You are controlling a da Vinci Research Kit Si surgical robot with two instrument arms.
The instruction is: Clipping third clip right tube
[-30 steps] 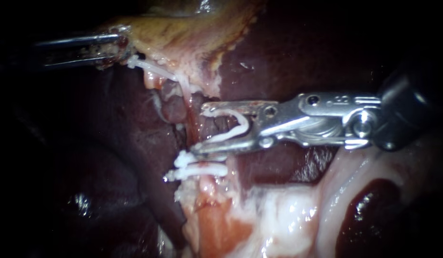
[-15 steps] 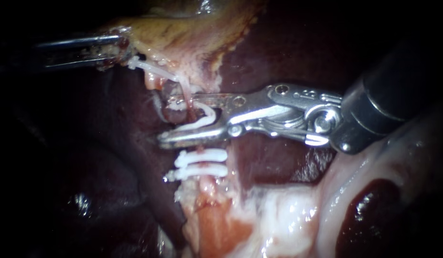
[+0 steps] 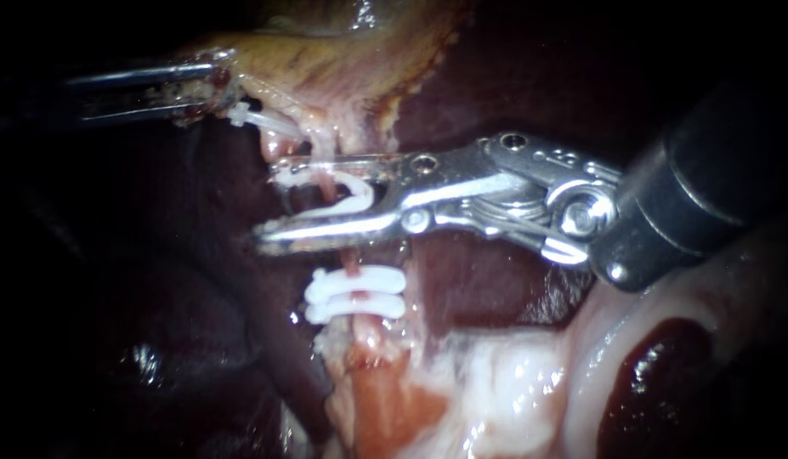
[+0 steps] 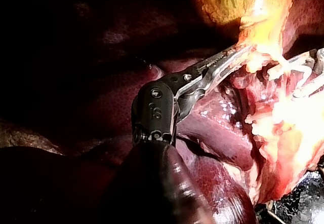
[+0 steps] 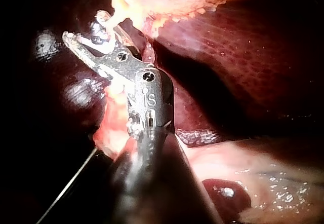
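My right instrument (image 3: 270,204) comes in from the right, its jaws wide apart and carrying a white clip (image 3: 353,192) between them. The jaws straddle the thin reddish tube (image 3: 349,263), which runs down from the gallbladder (image 3: 325,59). Just below the lower jaw, two shut white clips (image 3: 356,293) sit side by side on this tube. My left instrument (image 3: 208,85) at the upper left is shut on the gallbladder's pale edge and holds it taut. The right wrist view shows the clip-bearing jaws (image 5: 86,39) against the pale tissue. In the left wrist view my left instrument (image 4: 238,57) grips that edge.
Dark liver (image 3: 513,85) lies behind and around the tube. Pale fatty tissue (image 3: 513,382) and a dark red pool (image 3: 657,365) lie at the lower right under the right instrument's shaft. A white strand (image 3: 266,123) stretches from the left jaws toward the tube.
My right instrument has moved left and slightly up, bringing its clip from beside the tube to astride it above the two placed clips. The left instrument has stayed put.
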